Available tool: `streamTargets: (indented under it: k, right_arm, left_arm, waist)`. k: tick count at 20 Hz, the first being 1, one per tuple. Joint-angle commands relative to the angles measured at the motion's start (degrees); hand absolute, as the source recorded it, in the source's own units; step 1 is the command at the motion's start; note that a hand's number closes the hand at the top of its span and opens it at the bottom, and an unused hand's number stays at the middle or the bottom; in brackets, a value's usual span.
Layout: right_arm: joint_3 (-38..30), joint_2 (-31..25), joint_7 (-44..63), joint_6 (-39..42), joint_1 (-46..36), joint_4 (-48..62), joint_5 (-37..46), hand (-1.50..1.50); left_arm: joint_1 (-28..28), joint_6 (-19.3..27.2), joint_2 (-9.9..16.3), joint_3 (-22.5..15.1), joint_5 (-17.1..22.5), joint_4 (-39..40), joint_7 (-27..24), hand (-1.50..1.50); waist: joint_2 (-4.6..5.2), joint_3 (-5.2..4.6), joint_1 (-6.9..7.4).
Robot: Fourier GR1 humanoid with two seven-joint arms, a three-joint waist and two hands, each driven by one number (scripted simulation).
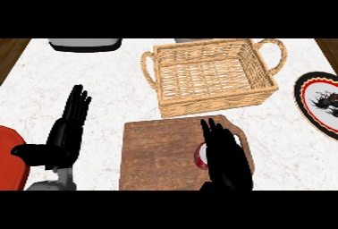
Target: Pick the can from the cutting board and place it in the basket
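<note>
Right robot hand is hovering open over the can lower right on the board, nothing gripped, basket waiting.

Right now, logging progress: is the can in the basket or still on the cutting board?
On the cutting board: the can peeks out beside the right hand; the basket holds nothing.

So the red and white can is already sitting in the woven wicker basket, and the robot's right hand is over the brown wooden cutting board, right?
Not quite. The head view shows the red and white can on the brown wooden cutting board, mostly hidden beside the right hand, not in the woven wicker basket. The right hand is indeed over the board.
</note>
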Motion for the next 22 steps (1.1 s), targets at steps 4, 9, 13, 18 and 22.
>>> streamTargets:
  k: [4, 9, 13, 18, 22]
  right_arm:
    - [0.51, 0.23, 3.07, -2.57, -0.9, 2.48, -0.32, -1.5]
    - [-3.84, 0.23, -0.39, -5.53, -5.22, 9.26, -2.78, -1.5]
    - [-1.23, -0.88, -3.17, 3.19, -3.97, 8.06, -0.92, 1.5]
    - [-0.38, -0.65, -7.0, 0.42, -3.51, 10.28, 1.65, 1.5]
    - [1.04, -0.13, -8.57, -2.41, -4.14, 13.18, 5.23, 1.5]
  left_arm:
    - [3.34, -0.32, -2.38, -1.29, -2.41, -1.27, -1.28, 0.0]
    - [-0.65, -1.33, -1.61, 1.19, -2.34, -1.06, 1.92, 0.0]
    - [3.81, -3.2, -0.51, 2.34, -0.35, -3.36, 0.27, 0.0]
    - [-1.1, -1.9, -1.63, 2.98, -2.17, -1.28, 2.45, 0.0]
    - [-1.23, -2.13, -1.8, 2.67, -2.44, -3.78, 5.0, 0.0]
  waist:
    - [-0.02, 0.0, 0.12]
    - [0.01, 0.0, 0.1]
    - [-0.01, -0.01, 0.37]
    - [0.01, 0.0, 0.06]
    - [0.01, 0.01, 0.11]
